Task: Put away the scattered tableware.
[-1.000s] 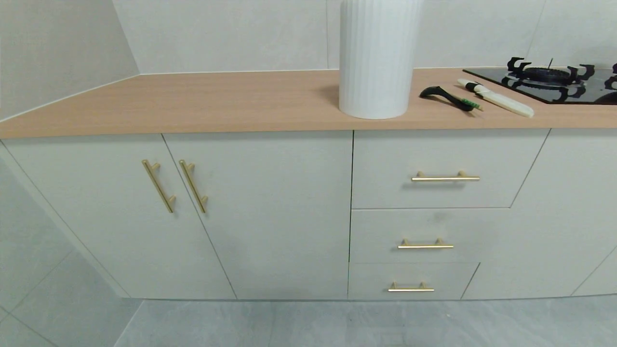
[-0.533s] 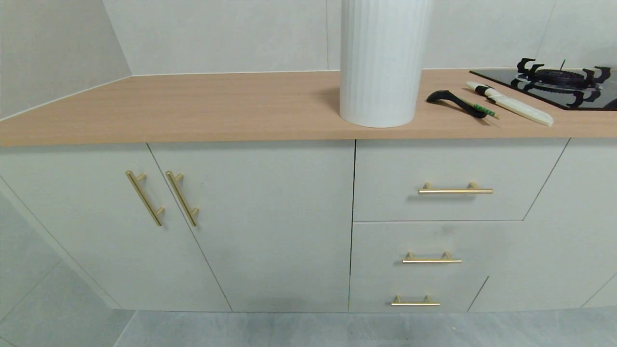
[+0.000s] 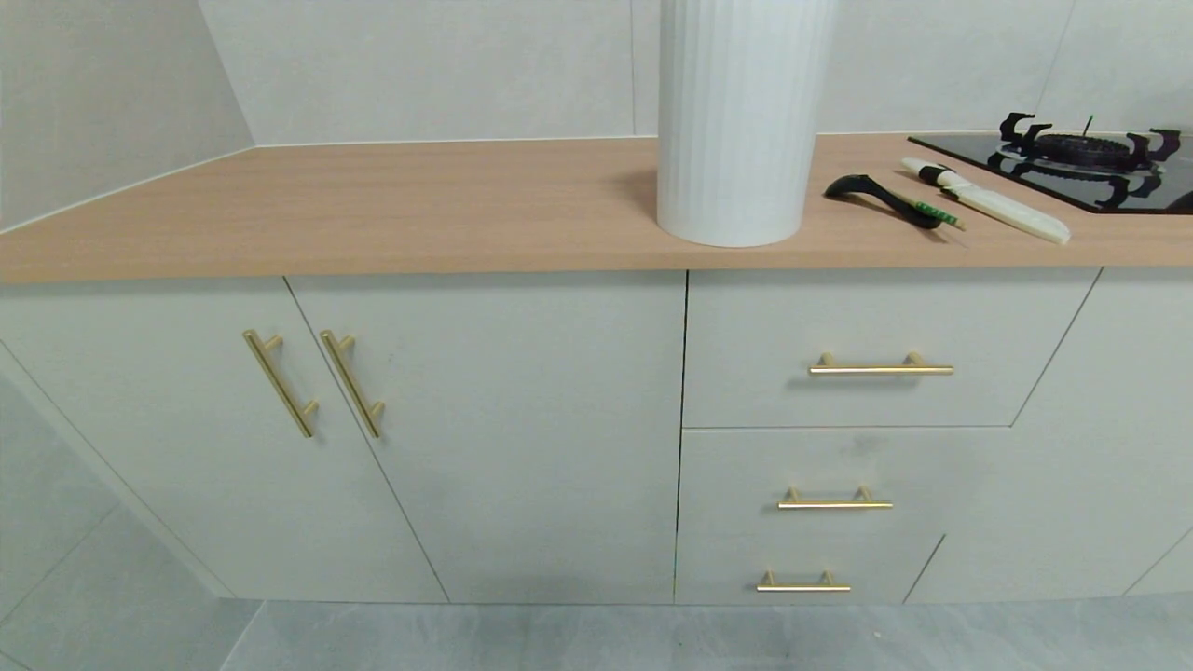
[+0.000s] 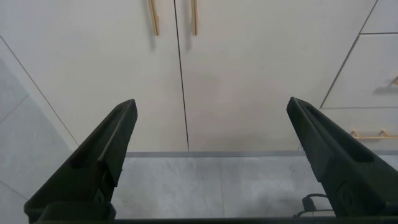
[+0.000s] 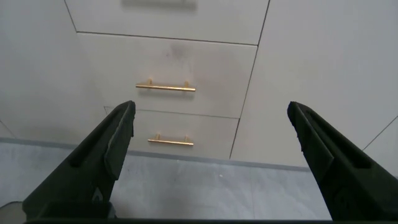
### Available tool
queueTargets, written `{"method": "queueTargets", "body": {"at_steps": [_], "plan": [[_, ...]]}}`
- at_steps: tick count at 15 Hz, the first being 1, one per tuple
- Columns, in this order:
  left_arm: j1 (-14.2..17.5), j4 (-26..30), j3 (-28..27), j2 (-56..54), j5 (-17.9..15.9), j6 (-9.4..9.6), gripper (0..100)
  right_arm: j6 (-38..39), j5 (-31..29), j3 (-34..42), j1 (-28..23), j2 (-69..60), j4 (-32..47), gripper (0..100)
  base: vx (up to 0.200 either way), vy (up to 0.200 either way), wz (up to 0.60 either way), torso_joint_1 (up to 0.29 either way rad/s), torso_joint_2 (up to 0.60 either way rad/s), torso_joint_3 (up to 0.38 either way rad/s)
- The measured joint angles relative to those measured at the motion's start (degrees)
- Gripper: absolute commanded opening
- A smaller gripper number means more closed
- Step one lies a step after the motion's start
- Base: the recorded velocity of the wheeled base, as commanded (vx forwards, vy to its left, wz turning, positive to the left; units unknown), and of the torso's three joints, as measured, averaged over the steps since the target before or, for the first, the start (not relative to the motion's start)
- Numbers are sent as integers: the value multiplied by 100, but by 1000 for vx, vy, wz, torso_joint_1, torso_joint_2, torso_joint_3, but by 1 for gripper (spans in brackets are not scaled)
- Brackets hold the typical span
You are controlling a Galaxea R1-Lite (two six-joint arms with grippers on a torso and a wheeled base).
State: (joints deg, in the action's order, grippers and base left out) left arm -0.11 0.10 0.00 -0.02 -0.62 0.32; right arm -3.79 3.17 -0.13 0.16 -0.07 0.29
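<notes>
On the wooden counter [image 3: 419, 200], a tall white ribbed holder [image 3: 736, 121] stands near the front edge. To its right lie a black ladle [image 3: 876, 196], a green-tipped stick [image 3: 935, 213] and a white knife [image 3: 990, 201]. My left gripper [image 4: 210, 106] is open and holds nothing, low in front of the cabinet doors [image 4: 180, 68]. My right gripper [image 5: 210, 107] is open and holds nothing, low in front of the lower drawers [image 5: 165, 88].
A black gas hob [image 3: 1086, 158] sits at the counter's far right. Below are two doors with gold handles [image 3: 312, 382] and three shut drawers, the top one with a gold bar handle [image 3: 881, 369]. Grey floor tiles [image 3: 559, 638] lie before the cabinets.
The head camera shifted during the first half second, so the whole picture sits lower and slightly larger. Nothing on the counter has moved since.
</notes>
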Motion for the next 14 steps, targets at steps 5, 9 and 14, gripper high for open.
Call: {"method": "queueTargets", "body": {"at_steps": [5, 9, 14], "plan": [[1, 0, 0, 0, 2, -2, 100, 168, 444, -909, 132, 589, 9, 100, 0, 0, 0, 0, 0, 0], [4, 0, 0, 0, 0, -2, 100, 148, 750, -1172, 446, 2141, -27, 100, 0, 0, 0, 0, 0, 0], [1, 0, 0, 0, 0, 0, 100, 137, 846, -1701, 885, 4401, -245, 100, 0, 0, 0, 0, 0, 0]]}}
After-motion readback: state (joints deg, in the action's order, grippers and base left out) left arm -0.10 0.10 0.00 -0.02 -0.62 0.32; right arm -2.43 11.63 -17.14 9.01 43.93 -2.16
